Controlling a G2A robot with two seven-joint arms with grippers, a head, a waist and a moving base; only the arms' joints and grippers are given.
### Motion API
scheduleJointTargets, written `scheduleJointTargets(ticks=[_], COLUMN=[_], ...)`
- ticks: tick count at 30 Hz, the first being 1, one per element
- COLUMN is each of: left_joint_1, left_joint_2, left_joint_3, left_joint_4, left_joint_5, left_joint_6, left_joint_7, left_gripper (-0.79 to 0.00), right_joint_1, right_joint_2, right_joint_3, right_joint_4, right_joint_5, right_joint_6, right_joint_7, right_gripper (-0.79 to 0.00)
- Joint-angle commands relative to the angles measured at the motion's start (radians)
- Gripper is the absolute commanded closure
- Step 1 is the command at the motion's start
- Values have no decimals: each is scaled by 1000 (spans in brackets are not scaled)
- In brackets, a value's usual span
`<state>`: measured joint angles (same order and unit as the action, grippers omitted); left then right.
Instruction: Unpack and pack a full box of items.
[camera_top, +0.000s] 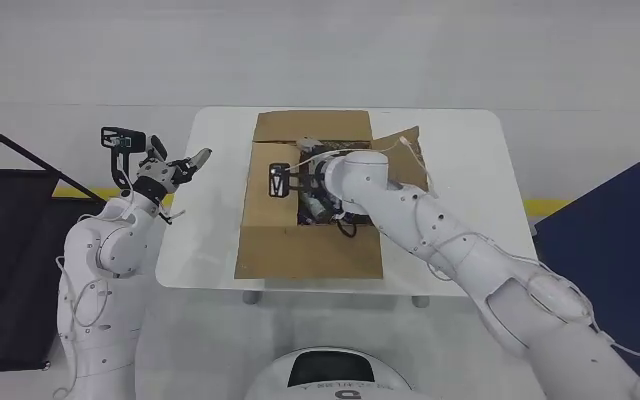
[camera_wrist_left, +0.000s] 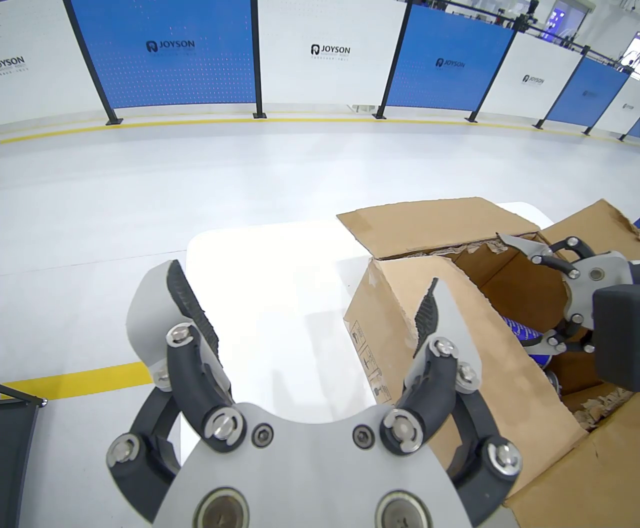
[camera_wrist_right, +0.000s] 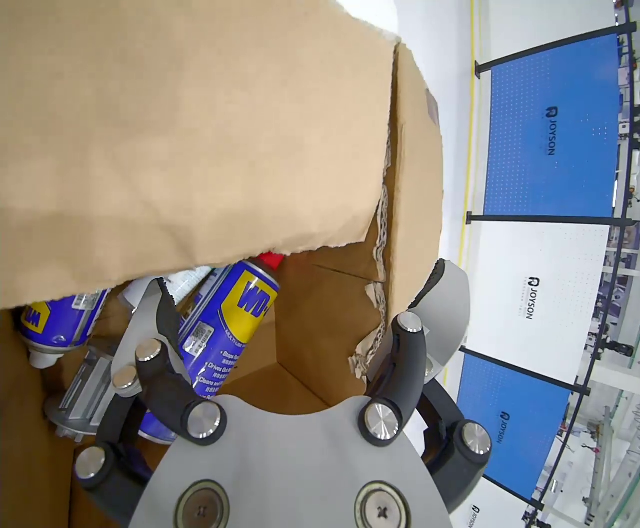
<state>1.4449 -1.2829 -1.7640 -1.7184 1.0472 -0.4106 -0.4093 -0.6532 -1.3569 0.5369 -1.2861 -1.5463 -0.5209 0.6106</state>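
Observation:
An open cardboard box (camera_top: 310, 250) stands in the middle of the white table (camera_top: 215, 220). My right gripper (camera_top: 295, 180) is down inside it, near the far left corner. In the right wrist view this gripper (camera_wrist_right: 300, 305) is open. One finger lies beside a blue and yellow spray can (camera_wrist_right: 230, 320); the other is outside a torn box wall (camera_wrist_right: 415, 200). A second can (camera_wrist_right: 60, 315) lies under a flap. My left gripper (camera_top: 185, 165) hangs open and holds nothing above the table's left edge, a little apart from the box (camera_wrist_left: 480, 320).
A grey metal part (camera_wrist_right: 85, 385) lies in the box next to the cans. Flaps spread out on all sides of the box. Bare table (camera_wrist_left: 280, 280) lies left of the box, and a black frame (camera_top: 20, 150) stands past the table's left side.

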Motion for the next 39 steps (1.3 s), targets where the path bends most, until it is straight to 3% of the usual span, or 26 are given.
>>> scheduleJointTargets(ticks=[1, 20, 26, 39], left_joint_1=[0, 0, 0, 1], left_joint_2=[0, 0, 0, 0], left_joint_3=[0, 0, 0, -2], left_joint_4=[0, 0, 0, 2], left_joint_5=[0, 0, 0, -2], left_joint_6=[0, 0, 0, 9], left_joint_7=[0, 0, 0, 4], left_gripper=[-785, -785, -785, -785], right_joint_1=[8, 21, 74, 150], right_joint_2=[-9, -44, -93, -188], right_joint_3=[4, 115, 64, -38], right_joint_4=[13, -54, 30, 195], right_joint_5=[23, 242, 323, 322], right_joint_6=[8, -3, 10, 21], right_joint_7=[-3, -100, -155, -218], right_gripper=[-785, -785, -785, -785])
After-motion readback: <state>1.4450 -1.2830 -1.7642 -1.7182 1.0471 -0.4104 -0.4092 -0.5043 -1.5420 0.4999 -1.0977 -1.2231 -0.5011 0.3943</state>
